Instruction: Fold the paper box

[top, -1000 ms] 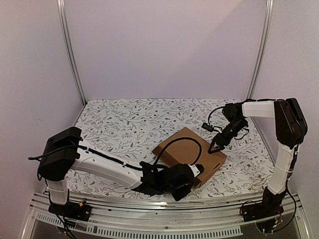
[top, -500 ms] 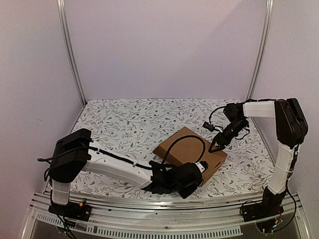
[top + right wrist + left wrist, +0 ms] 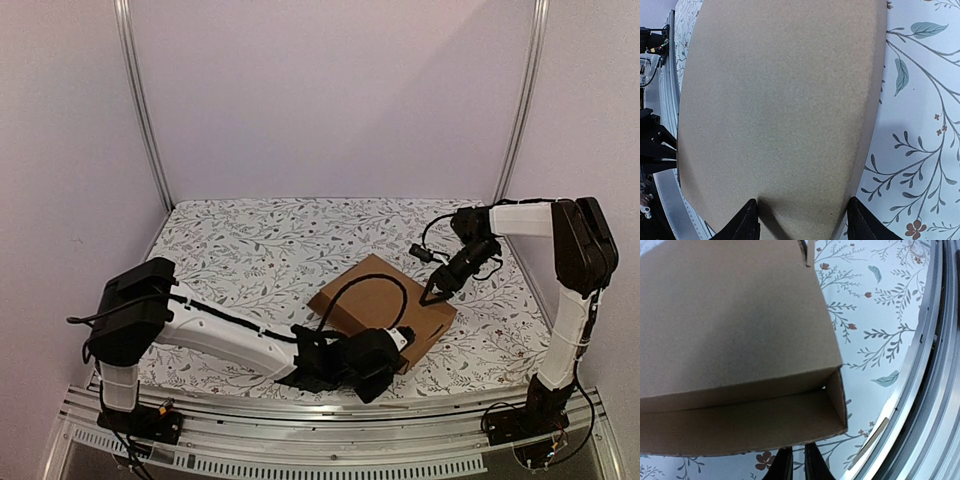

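Observation:
The paper box [image 3: 375, 300] is brown cardboard, folded into a shallow box on the flowered table, right of middle. In the left wrist view the paper box [image 3: 730, 315] shows its lid and a side wall with a folded corner. My left gripper [image 3: 392, 350] is at the box's near edge. In its own view the left gripper [image 3: 799, 467] is shut and empty, just below the lower cardboard edge. My right gripper [image 3: 430, 297] is at the box's far right side. In its own view the right gripper [image 3: 802, 222] is open, with the box lid [image 3: 780, 100] spanning the space between its fingers.
The metal rail [image 3: 330, 410] runs along the table's near edge, close by my left gripper, and shows at the right of the left wrist view [image 3: 925, 390]. A black cable [image 3: 350, 285] of the left arm arches over the box. Upright posts stand at the back corners.
My left arm has swung and its gripper has slid a little right along the box's near edge. The right gripper and the box have barely moved.

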